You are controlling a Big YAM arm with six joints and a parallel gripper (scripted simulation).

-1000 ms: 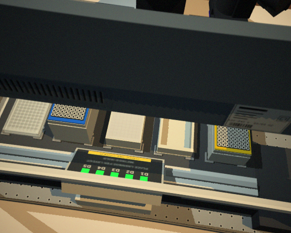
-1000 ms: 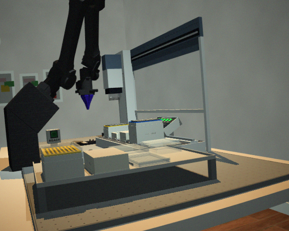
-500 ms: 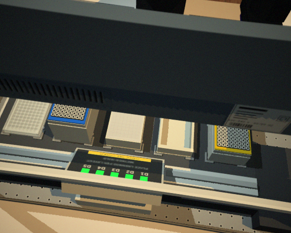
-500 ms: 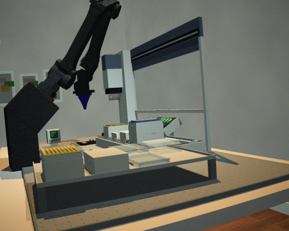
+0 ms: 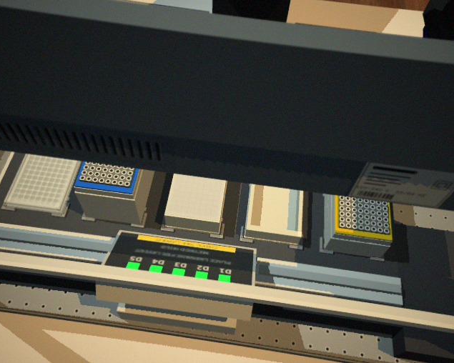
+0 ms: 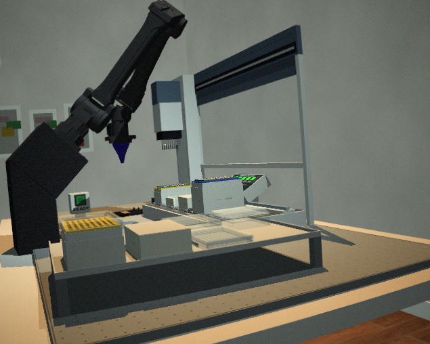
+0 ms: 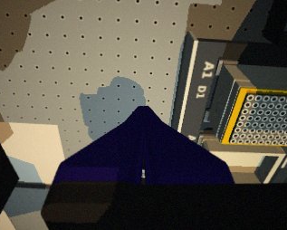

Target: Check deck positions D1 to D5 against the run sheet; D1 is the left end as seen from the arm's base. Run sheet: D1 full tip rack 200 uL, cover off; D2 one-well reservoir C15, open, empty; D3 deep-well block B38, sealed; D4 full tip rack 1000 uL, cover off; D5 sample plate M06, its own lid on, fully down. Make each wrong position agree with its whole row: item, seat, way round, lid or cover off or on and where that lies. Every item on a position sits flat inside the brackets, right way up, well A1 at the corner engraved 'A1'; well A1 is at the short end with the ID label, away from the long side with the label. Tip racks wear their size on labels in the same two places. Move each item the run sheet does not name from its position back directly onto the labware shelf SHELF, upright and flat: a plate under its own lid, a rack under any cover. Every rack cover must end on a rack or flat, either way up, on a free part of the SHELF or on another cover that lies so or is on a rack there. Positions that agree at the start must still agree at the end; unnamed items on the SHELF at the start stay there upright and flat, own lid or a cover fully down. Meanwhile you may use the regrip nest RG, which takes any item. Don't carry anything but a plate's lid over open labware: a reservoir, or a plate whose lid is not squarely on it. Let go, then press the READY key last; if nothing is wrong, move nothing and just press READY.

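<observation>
My gripper (image 6: 122, 155) is shut and empty. It hangs high over the perforated table, left of the deck's D1 end, and shows in the wrist view (image 7: 143, 110). The uncovered yellow tip rack (image 7: 266, 118) sits at D1 (image 7: 199, 91) and also shows in the top view (image 5: 362, 216). Along the deck from there stand a cream reservoir (image 5: 276, 212) at D2, a sealed deep-well block (image 5: 196, 201) at D3, an uncovered blue tip rack (image 5: 108, 177) at D4 and a lidded sample plate (image 5: 41, 183) at D5. The READY key (image 6: 78, 201) stands below and left of my gripper.
The shelf holds a yellow tip rack (image 6: 90, 223), a cream block (image 6: 158, 236) and clear flat pieces (image 6: 222, 234). The gantry beam (image 5: 219, 89) hides the deck's far part. The pipetting head (image 6: 168, 114) hangs right of my gripper. The status panel (image 5: 178, 257) shows green lights.
</observation>
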